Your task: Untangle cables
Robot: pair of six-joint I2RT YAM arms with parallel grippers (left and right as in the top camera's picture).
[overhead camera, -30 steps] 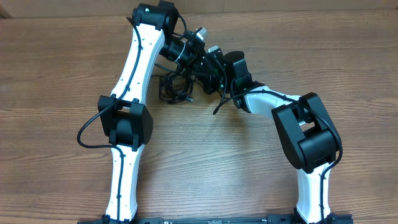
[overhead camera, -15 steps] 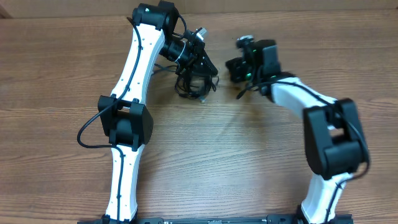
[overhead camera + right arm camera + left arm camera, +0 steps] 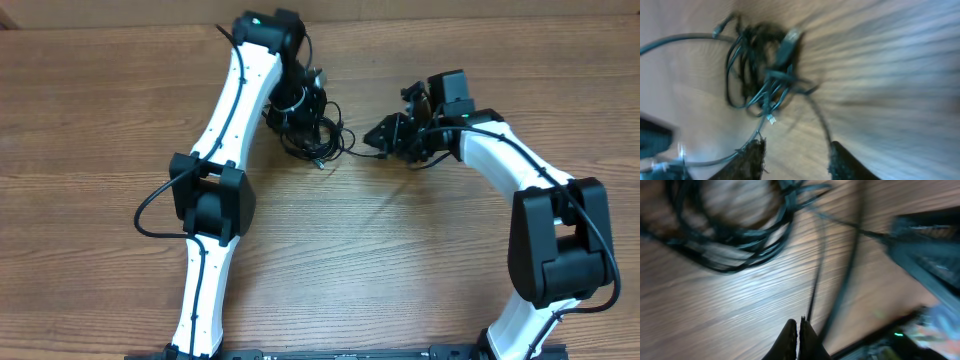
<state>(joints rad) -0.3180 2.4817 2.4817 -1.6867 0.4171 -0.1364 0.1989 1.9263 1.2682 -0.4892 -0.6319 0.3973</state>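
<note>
The cables (image 3: pixel 318 140) lie in a tangled black bundle on the wooden table, between the two grippers. My left gripper (image 3: pixel 305 118) is over the bundle's left side. In the left wrist view its jaws (image 3: pixel 799 326) are shut on a thin cable strand (image 3: pixel 815 287) that runs up toward the coiled loops (image 3: pixel 735 245). My right gripper (image 3: pixel 380 136) sits just right of the bundle, facing it. In the right wrist view its jaws (image 3: pixel 797 160) are open and empty. The bundle (image 3: pixel 765 65) with a silvery plug lies ahead, and one strand (image 3: pixel 819 117) trails toward the right finger.
The wooden table (image 3: pixel 380 260) extends around the bundle. The white left arm (image 3: pixel 215 150) crosses the left half and the right arm (image 3: pixel 520 170) curves in from the right. A thicker black arm wire (image 3: pixel 150 215) loops out at the left elbow.
The right gripper left the bundle, swung away right, then turned back toward it. The left arm shifted right, and the bundle moved right with it.
</note>
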